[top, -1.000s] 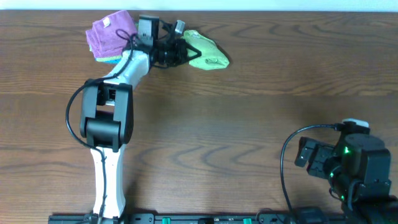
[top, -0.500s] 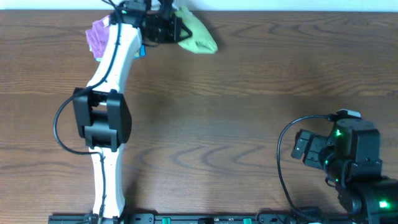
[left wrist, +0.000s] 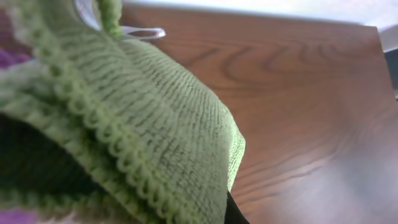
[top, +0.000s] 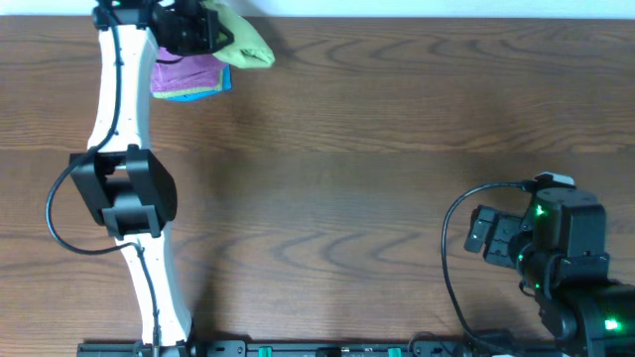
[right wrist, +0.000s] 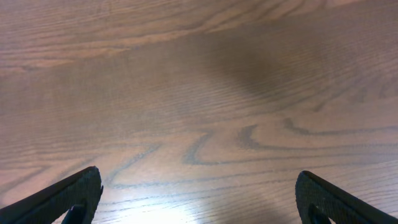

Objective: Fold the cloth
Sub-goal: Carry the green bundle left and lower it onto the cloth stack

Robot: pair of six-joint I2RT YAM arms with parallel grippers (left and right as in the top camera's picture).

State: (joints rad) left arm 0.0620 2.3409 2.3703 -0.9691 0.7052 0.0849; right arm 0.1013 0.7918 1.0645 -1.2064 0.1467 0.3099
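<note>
- The left gripper (top: 198, 28) is shown clamped on a bunched part of the cloth (top: 243, 50), at the far left of the table's back edge. The fingers themselves are buried in fabric in the left wrist view.
- The cloth (left wrist: 155, 124), light lime green, is seen crumpled rather than flat. It sticks out to the right of the gripper, and its ribbed weave and looped hem fill the wrist view.
- A purple cloth (top: 187, 71) is seen just in front of the gripper, partly overlapped by the green one. A blue cloth (top: 203, 94) shows at its near edge, beneath it.
- The right gripper (right wrist: 198, 179) is held over bare wood at the near right, well apart from the cloths. Its fingers (right wrist: 74, 190) are spread wide, with nothing between them.
- The table (top: 357, 169) is dark brown wood with a strong grain.
- A pale strip of wall (top: 446, 8) is visible beyond the back edge.
</note>
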